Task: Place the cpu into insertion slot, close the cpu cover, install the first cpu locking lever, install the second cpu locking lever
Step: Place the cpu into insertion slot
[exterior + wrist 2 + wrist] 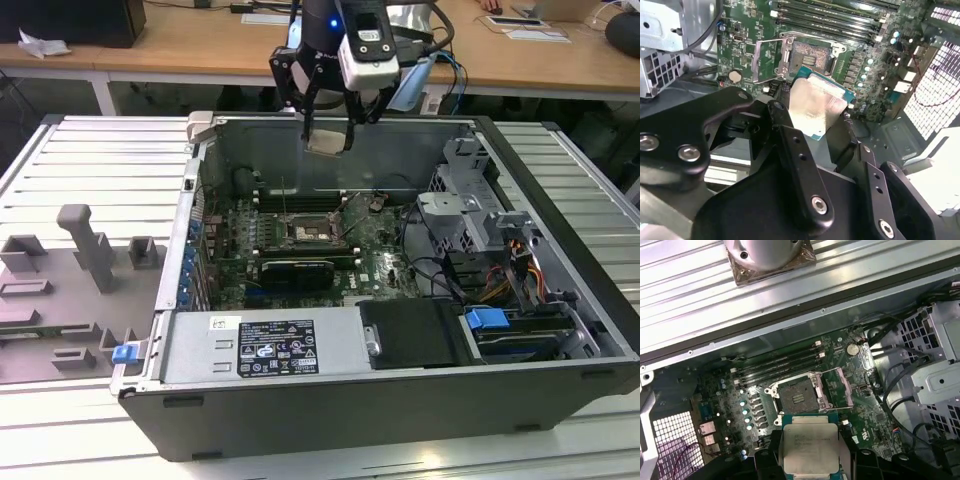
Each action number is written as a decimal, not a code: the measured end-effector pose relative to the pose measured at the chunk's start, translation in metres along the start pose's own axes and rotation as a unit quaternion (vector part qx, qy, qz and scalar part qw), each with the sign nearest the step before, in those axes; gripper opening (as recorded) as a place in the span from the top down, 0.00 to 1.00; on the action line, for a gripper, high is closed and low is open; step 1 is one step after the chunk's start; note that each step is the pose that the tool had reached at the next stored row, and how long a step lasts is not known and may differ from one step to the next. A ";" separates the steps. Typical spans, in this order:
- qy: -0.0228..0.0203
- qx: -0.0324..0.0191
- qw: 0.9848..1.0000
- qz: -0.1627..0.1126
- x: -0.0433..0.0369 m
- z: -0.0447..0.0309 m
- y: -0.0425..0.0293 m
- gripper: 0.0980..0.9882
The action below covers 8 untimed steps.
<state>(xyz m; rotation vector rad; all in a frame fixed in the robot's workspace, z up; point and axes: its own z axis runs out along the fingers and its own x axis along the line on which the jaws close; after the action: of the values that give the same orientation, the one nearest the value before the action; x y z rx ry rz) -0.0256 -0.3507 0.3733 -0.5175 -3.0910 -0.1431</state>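
My gripper hangs above the open computer case, shut on the cpu, a flat square chip with a silvery top. In both wrist views the cpu sits between the black fingers, held by two opposite edges. The insertion slot lies well below on the green board, dark and uncovered. The cpu cover is swung open beside the slot. The chip is high over the board, apart from the slot.
Long memory slots run behind the slot and a black card lies in front. A silver power supply fills the case front; a drive cage with cables is at the exterior view's right. Grey fixtures stand outside, left.
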 end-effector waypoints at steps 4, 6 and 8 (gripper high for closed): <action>-0.003 -0.001 0.999 0.032 0.0003 0.0010 -0.0002 0.51; -0.004 -0.001 0.999 0.045 0.0004 0.0018 -0.0003 0.51; -0.005 -0.001 0.999 0.051 0.0005 0.0019 -0.0004 0.51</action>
<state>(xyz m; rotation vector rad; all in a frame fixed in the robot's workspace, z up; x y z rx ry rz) -0.0261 -0.3507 0.3714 -0.6759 -3.0650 -0.1433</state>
